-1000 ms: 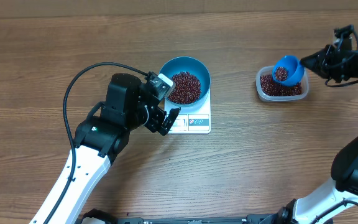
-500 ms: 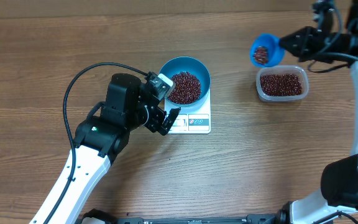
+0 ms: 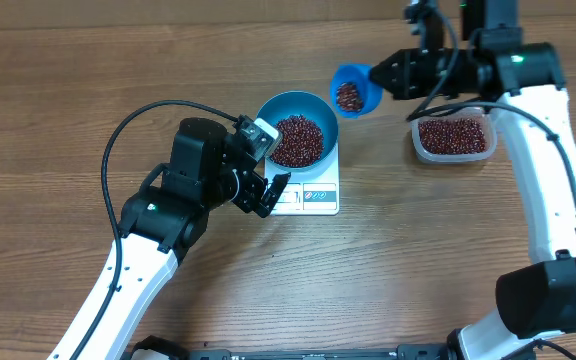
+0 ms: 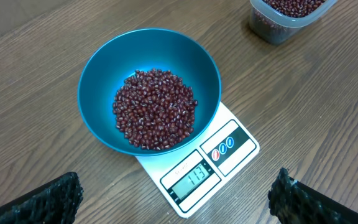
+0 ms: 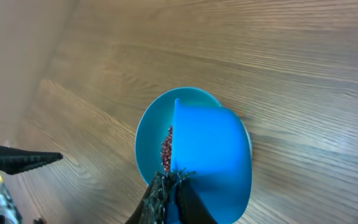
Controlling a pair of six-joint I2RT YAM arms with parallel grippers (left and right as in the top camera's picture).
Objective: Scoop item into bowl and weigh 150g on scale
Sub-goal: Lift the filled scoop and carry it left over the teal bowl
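The bowl (image 3: 273, 108) is set on the scale (image 3: 316, 197) near the middle of the counter (image 3: 68, 100), and a heap of beans (image 3: 298, 140) is held in it. 113 is shown on the scale's display. The left pincer (image 3: 266, 170) is spread wide apart just beside the bowl and scale, with nothing gripped. The right pincer (image 3: 390, 74) is clamped on the handle of a small blue scoop (image 3: 370, 88), which is loaded with beans and held in the air just beside the bowl's upper right rim. More beans are kept in a clear tub (image 3: 420, 145) farther right.
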